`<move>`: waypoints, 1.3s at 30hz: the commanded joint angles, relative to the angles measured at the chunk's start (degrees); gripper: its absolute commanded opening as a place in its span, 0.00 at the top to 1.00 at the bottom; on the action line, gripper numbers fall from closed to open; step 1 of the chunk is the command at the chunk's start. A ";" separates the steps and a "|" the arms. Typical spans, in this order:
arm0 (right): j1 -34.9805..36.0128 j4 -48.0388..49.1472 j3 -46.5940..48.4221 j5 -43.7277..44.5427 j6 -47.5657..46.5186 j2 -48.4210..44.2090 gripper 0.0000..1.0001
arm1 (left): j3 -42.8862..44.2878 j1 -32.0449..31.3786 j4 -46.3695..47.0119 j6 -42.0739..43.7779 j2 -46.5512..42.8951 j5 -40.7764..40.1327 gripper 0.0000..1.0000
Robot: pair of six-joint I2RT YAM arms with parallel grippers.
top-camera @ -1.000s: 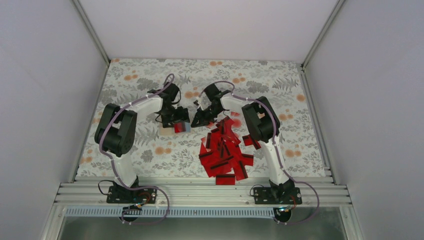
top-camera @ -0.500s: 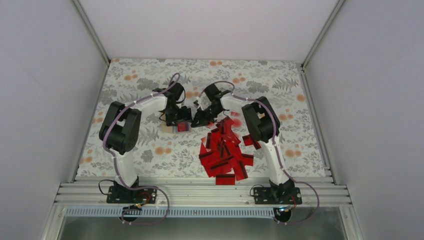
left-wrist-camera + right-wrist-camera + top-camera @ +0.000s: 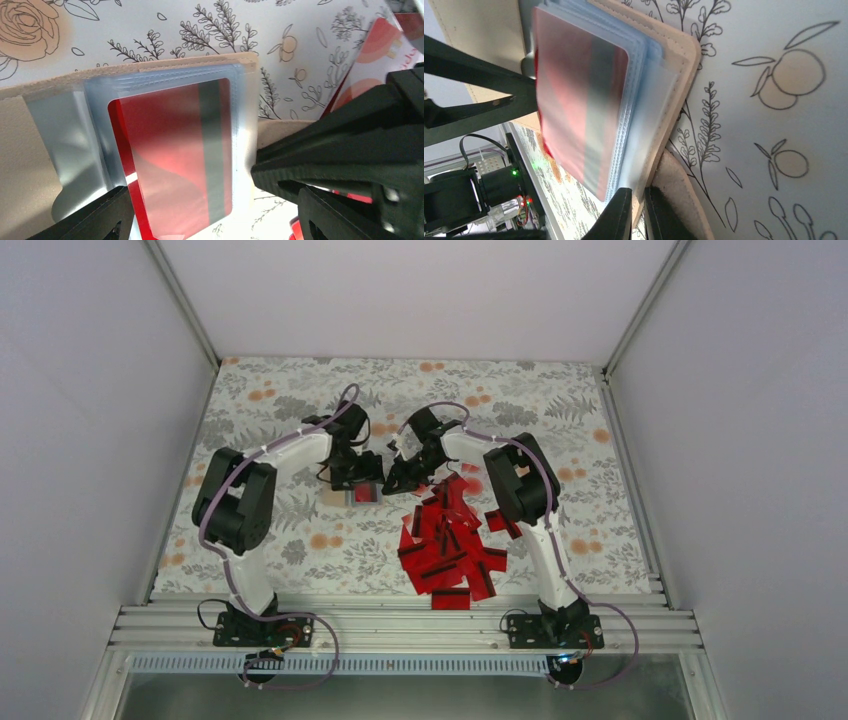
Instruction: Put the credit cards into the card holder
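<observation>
The tan card holder point(image 3: 340, 499) lies open on the cloth, its clear sleeves point(image 3: 75, 130) fanned up. A red credit card point(image 3: 165, 150) with a dark stripe sits partly inside the top sleeve, its left long edge sticking out. My left gripper point(image 3: 215, 222) is open, and that card's free edge lies between the wide fingers, clear of the right one. My right gripper point(image 3: 639, 215) is shut on the holder's tan cover edge point(image 3: 674, 65), just right of the left gripper point(image 3: 358, 478). A heap of red credit cards point(image 3: 450, 540) lies by the right arm.
A pale-faced card point(image 3: 380, 50) lies on the cloth just beyond the right gripper point(image 3: 350, 135). The floral cloth point(image 3: 560, 420) covers the table between the side walls. The metal rail point(image 3: 400, 625) with both arm bases runs along the near edge.
My left wrist has shifted a little to the right and away, over the holder. The right gripper, the holder and the card heap have stayed put.
</observation>
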 commanded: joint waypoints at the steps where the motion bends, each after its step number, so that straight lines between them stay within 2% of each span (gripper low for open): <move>1: 0.77 -0.23 0.05 0.75 0.03 -2.47 0.91 | 1.00 -0.53 -1.39 0.38 -3.47 1.27 0.18; 15: 0.74 -0.93 -0.14 0.73 0.37 -5.11 0.89 | -1.39 0.03 -1.17 3.99 -4.72 2.23 0.14; 22: 0.67 -0.35 0.28 -2.71 0.89 -6.24 0.87 | -2.31 0.51 -0.04 5.07 -3.22 2.72 0.12; 24: 0.69 0.20 0.19 -4.00 1.25 -6.59 0.86 | -2.58 0.67 0.07 5.07 -3.75 2.58 0.08; 29: 0.71 1.77 0.01 -6.46 2.42 -6.58 0.84 | -2.57 0.83 -0.98 4.79 -6.68 0.80 0.09; 34: 0.72 3.62 -0.25 -8.75 3.80 -5.93 0.79 | -3.61 1.62 -1.32 4.64 -9.14 -2.27 0.15; 39: 0.72 4.76 0.11 -9.16 5.40 -4.94 0.77 | -5.99 2.47 -0.47 5.20 -10.25 -3.24 0.39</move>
